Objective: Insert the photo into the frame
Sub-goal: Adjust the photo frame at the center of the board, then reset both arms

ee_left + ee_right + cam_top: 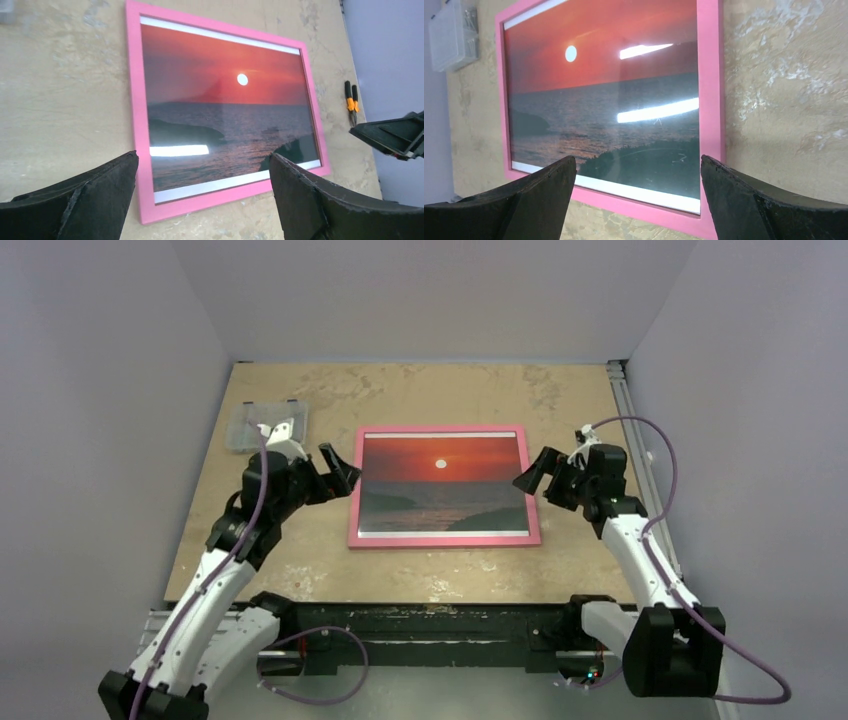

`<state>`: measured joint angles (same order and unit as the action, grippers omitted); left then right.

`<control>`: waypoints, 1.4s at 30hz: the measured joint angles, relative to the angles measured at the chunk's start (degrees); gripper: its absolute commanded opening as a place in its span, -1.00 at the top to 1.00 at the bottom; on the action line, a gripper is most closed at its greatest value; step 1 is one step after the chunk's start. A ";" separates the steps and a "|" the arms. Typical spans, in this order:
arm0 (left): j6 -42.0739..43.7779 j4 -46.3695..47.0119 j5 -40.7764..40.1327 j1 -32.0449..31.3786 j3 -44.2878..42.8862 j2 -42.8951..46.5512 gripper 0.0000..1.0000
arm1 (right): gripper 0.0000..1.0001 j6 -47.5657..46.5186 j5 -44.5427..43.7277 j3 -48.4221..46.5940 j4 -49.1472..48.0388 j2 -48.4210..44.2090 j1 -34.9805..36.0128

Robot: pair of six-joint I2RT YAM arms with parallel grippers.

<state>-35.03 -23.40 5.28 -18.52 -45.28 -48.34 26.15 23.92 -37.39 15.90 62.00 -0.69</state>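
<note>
- Left jaws gape wide, holding nothing, just beside the left edge of the frame [444, 540].
- Right jaws are likewise wide and empty, just beside its right edge.
- The frame lies flat mid-surface [300, 570] between them; the photo [440, 490] sits inside, sunset up.
- Pliers [351, 102] lie past the frame's right side.
- A clear box [245, 428] sits far left, apart from the frame.
</note>
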 measured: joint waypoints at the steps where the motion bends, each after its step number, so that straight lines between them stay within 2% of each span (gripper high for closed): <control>1: 0.46 0.59 -1.40 0.00 1.62 3.04 -1.00 | -0.88 0.00 -0.87 0.00 -0.15 -1.31 0.00; 5: 3.91 2.51 -8.66 0.00 8.55 14.51 -1.00 | -0.89 -0.20 -4.28 0.15 -1.33 -5.49 0.04; 10: 10.73 3.91 -17.33 0.00 14.51 23.74 -1.00 | -0.88 -1.88 -10.62 4.35 -7.89 -12.94 0.04; 16: 13.57 7.87 -27.30 0.00 21.51 25.68 -1.00 | -0.89 -6.71 -18.40 15.04 -20.85 -20.52 0.04; 21: 15.91 14.14 -36.00 0.00 29.18 23.67 -1.00 | -0.97 -12.31 -24.68 23.71 -32.15 -19.50 0.04; 23: 17.57 17.77 -39.10 0.00 31.34 21.49 -1.00 | -0.97 -14.38 -26.99 25.53 -36.48 -16.24 0.04; 26: 21.49 32.09 -41.66 0.02 36.30 16.76 -1.00 | -0.97 -16.28 -29.24 26.99 -43.85 -9.79 0.04; 29: 26.45 49.92 -42.66 0.09 42.32 5.92 -1.00 | -0.97 -17.99 -30.71 27.67 -53.07 -0.66 0.04; 31: 29.38 58.58 -42.58 0.26 44.06 -1.88 -1.00 | -0.97 -18.73 -31.82 27.67 -56.35 3.48 0.07; 37: 35.34 82.01 -38.42 4.48 43.28 -19.10 -1.00 | -0.97 -19.04 -34.53 24.79 -64.08 12.02 0.04; 42: 36.92 93.04 -34.36 7.52 40.04 -31.26 -1.00 | -0.93 -19.21 -32.68 24.44 -76.52 19.26 0.04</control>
<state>1.89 69.65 -29.08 -11.00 -5.23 -79.59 6.94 -8.75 -12.95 -60.62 81.25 -0.64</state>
